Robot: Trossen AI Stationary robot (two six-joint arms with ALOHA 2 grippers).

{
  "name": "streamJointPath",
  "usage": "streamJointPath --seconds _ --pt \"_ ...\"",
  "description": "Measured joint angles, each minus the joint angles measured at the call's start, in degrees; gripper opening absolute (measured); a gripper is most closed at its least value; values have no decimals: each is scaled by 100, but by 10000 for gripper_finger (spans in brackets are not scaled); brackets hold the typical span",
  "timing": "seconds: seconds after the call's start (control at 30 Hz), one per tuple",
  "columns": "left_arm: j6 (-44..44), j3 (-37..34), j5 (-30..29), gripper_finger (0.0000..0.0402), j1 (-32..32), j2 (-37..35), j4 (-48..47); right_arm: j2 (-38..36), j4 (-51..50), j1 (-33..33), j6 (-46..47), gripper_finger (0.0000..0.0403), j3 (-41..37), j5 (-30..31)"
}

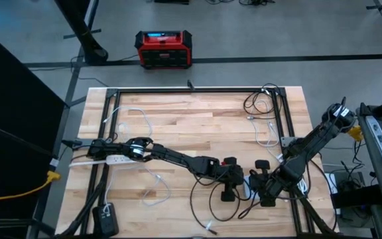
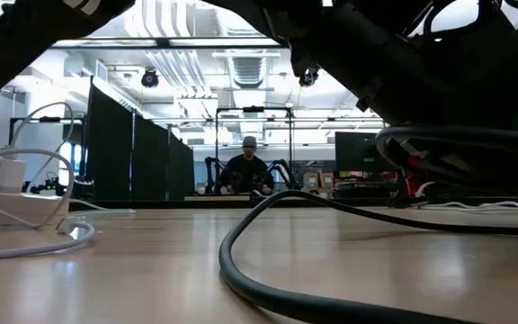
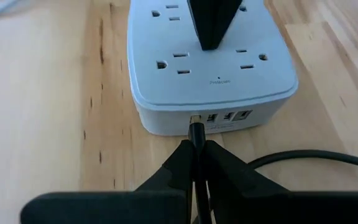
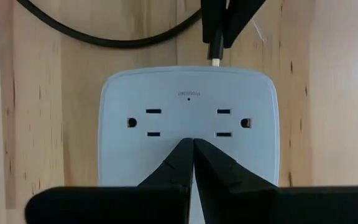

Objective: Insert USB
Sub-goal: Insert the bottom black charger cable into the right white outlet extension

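Reading "Protected" on power strip (image 3: 211, 68), USB plug (image 3: 196, 132) in left claw (image 3: 196, 163) at port

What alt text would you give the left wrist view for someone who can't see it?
The left gripper holds a black USB plug at the leftmost port on the front of a white power strip lying on the wooden table. The right gripper's dark fingers press on the strip's top.

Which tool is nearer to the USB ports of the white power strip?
Left. The left tool holds the USB plug right at the ports; the right tool presses on the power strip's top.
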Motion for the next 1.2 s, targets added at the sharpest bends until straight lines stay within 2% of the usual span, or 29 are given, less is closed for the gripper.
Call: streamJointPath --seconds 0.1,0.23,0.57,0.93,1.2 --pt "3 7 -41 17 2 -11 19 -177 16 0 167 0 147 21" --pt "3 7 -44 17 4 -11 -69 -198 -190 62 499 0 164 -313" --pt "3 5 -44 17 11 -11 -168 -196 -968 582 1545 0 108 -501" --pt "-1 -59 -40 17 13 -11 -113 -225 -332 599 1569 0 -452 -403" --pt "-47 -572 -27 17 30 -15 684 -221 -178 376 1235 0 -485 -398"
